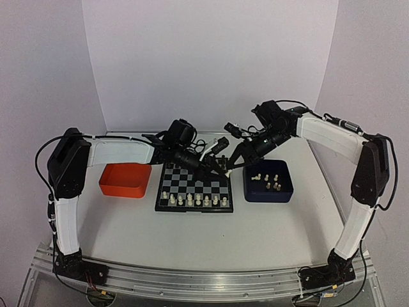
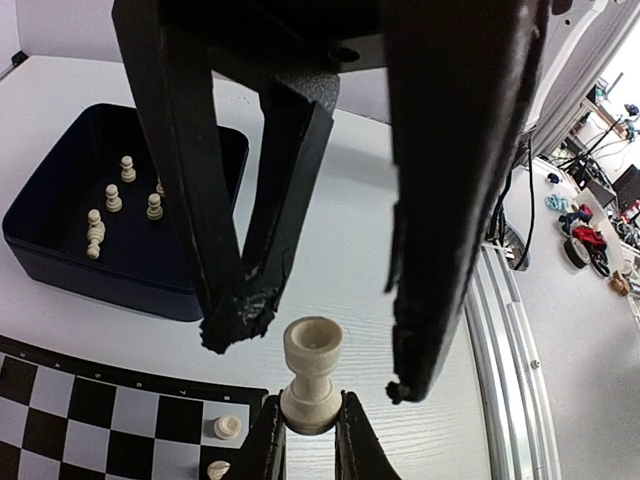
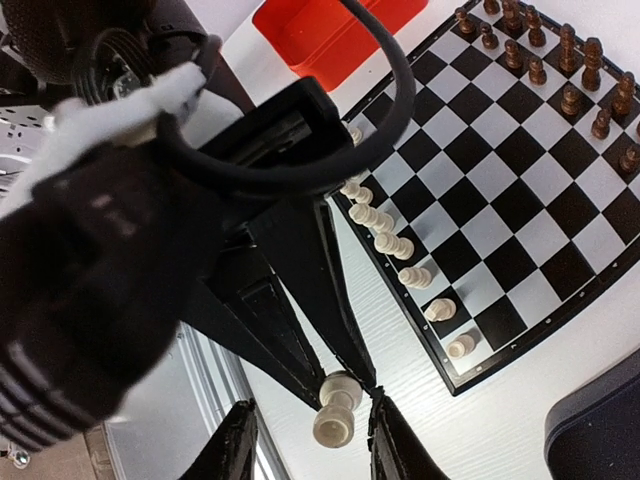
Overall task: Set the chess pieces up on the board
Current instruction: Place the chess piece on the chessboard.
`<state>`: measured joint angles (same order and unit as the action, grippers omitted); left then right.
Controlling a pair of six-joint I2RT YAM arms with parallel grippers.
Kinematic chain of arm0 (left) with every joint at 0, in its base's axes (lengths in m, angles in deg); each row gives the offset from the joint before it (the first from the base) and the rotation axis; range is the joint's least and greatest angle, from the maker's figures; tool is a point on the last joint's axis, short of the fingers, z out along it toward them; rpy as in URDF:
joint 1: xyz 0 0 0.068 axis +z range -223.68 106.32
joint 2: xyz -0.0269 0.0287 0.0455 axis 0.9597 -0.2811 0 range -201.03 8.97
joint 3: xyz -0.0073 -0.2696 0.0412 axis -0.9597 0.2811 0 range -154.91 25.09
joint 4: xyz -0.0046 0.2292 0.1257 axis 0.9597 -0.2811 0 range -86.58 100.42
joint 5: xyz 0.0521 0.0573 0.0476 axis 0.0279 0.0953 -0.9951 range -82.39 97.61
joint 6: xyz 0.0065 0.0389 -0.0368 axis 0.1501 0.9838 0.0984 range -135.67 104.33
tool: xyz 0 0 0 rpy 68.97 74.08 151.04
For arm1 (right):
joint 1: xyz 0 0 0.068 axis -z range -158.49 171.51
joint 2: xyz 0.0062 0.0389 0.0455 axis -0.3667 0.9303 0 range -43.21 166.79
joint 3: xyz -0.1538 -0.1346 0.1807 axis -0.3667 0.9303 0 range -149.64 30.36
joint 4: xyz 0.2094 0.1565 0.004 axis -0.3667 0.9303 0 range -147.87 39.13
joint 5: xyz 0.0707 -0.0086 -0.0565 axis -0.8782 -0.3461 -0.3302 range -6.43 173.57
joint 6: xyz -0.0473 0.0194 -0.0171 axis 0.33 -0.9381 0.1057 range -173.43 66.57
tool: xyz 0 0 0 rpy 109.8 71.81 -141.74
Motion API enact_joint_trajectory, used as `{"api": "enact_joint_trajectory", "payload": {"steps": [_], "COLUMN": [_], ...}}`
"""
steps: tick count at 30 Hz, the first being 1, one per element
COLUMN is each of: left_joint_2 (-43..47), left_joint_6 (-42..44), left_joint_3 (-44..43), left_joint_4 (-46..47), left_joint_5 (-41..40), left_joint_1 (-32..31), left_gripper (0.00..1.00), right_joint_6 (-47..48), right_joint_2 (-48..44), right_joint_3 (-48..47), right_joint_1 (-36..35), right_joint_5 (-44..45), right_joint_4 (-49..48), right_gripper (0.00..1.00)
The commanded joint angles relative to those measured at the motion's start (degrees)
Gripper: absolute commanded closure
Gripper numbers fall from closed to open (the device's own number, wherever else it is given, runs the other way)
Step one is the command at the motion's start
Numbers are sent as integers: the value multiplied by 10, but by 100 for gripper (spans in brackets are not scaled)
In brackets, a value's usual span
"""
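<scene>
A cream-white rook (image 2: 312,375) hangs in the air just off the board's right edge. My left gripper (image 2: 311,422) is shut on its base. My right gripper (image 3: 312,428) stands open around the same rook (image 3: 337,398), with its fingers (image 2: 238,290) spread on either side of the rook's top, not touching it. In the top view the two grippers meet tip to tip, left (image 1: 216,171) and right (image 1: 231,164), over the board (image 1: 192,187). A row of white chess pieces (image 1: 192,201) stands along the board's near side. Several more white pieces (image 1: 268,182) lie in the dark blue tray (image 1: 268,197).
The dark blue tray (image 2: 100,275) sits right of the board and the orange tray (image 1: 124,180) sits left of it. Dark chessmen (image 3: 570,60) stand along the board's far rows. The left arm's cable and wrist (image 3: 150,200) crowd the space beside my right gripper.
</scene>
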<state>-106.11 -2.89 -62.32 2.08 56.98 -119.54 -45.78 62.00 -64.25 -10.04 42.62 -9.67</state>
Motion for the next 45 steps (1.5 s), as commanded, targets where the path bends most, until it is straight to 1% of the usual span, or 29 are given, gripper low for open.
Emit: {"api": "enact_joint_trajectory", "payload": {"steps": [1,4,7,10,13,15,18,22,25,28,33,36,41,45], "left_joint_2": [50,63,77,96,109,113,120,138,149,158,177,181,186,185], "left_joint_6": [-73,-104,-145,-201,-257,-275,-277,-279,-260,-244,-238,-248,-279,-296], "left_joint_3": [40,65,97,137,170,180,183,200,198,199,220,231,254,262], "left_joint_4": [130,177,246,336,432,459,460,468,435,391,388,405,469,514], "left_joint_5": [-11,-28,-50,-75,-77,-73,-74,-80,-90,-104,-113,-131,-142,-135], "left_joint_1": [-1,-1,1,7,18,21,21,21,21,21,21,21,21,21], "left_gripper": [100,100,100,100,100,100,100,100,100,100,100,100,100,100], "right_joint_6": [9,13,17,7,-12,-27,-46,-69,-97,-117,-144,-143,-144,-128], "right_joint_2": [-25,-39,-61,-92,-125,-141,-156,-160,-151,-138,-106,-92,-75,-76], "right_joint_3": [-8,8,45,96,144,174,195,199,185,164,135,123,115,122], "right_joint_1": [-3,-3,-3,-3,-3,-3,-3,-3,-3,-3,-5,-10,-24,-37], "right_joint_5": [-11,-17,-17,-14,-12,-21,-18,10,19,22,4,-6,-31,-51], "right_joint_4": [-23,-47,-99,-188,-296,-359,-417,-449,-453,-450,-444,-445,-449,-468], "right_gripper": [60,55,50,48,48,48,50,52,52,52,52,53,58,60]}}
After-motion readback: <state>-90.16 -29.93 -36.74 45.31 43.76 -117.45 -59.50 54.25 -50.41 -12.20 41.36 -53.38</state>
